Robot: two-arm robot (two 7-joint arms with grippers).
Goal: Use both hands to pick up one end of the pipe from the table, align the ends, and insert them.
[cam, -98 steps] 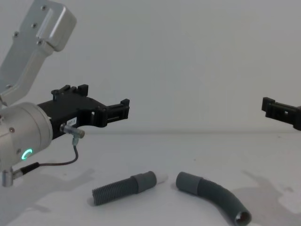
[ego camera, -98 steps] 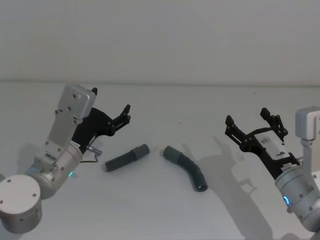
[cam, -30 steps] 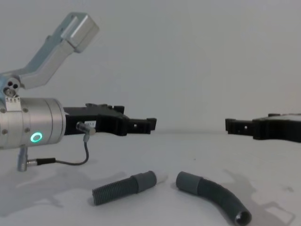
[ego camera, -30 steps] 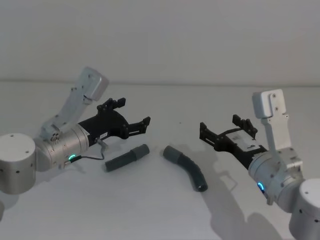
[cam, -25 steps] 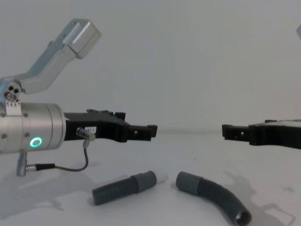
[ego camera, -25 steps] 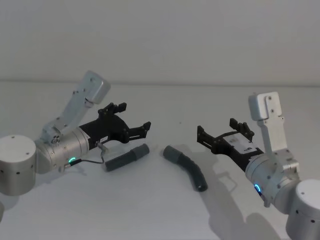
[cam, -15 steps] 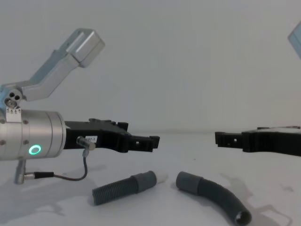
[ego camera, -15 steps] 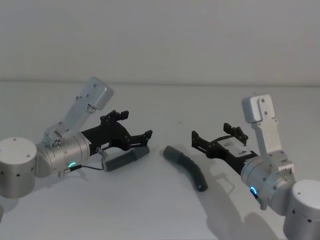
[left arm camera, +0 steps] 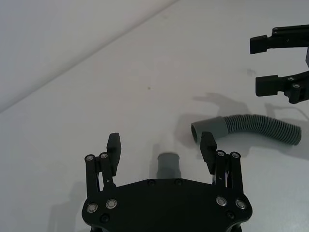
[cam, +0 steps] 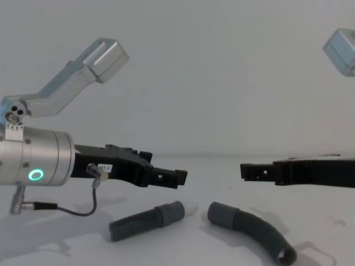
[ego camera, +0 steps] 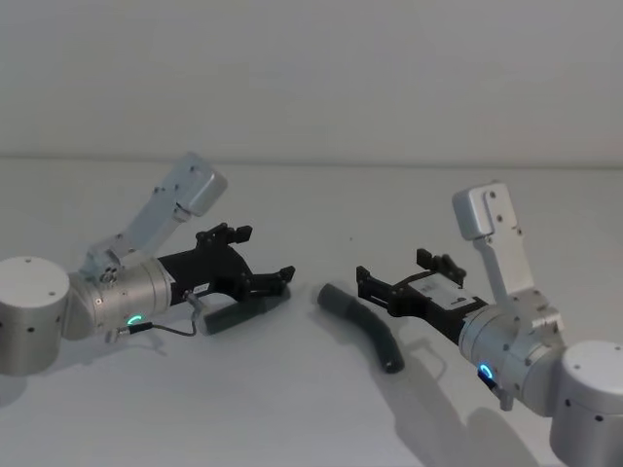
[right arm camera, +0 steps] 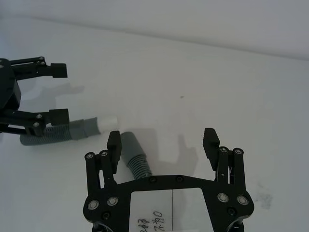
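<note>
The pipe lies in two pieces on the white table [ego camera: 292, 409]. The straight piece [cam: 145, 220] has a white tip [cam: 191, 209] past its grey cuff. The curved piece [cam: 252, 230] lies just right of it, socket cuff [ego camera: 332, 297] toward the tip. My left gripper [ego camera: 265, 255] hovers open just above the straight piece [ego camera: 234, 315], whose cuff [left arm camera: 168, 166] sits between the fingers in the left wrist view. My right gripper [ego camera: 392, 267] hangs open low over the curved piece [ego camera: 368, 329], cuff end [right arm camera: 130, 151] beside one finger. Neither gripper touches a piece.
A pale wall [ego camera: 311, 78] rises behind the table's far edge. A thin grey cable [cam: 72, 209] loops under the left wrist. Bare table surface lies in front of and behind the pieces.
Both grippers have moved down and inward toward the two pipe pieces, staying open. The pieces have not moved.
</note>
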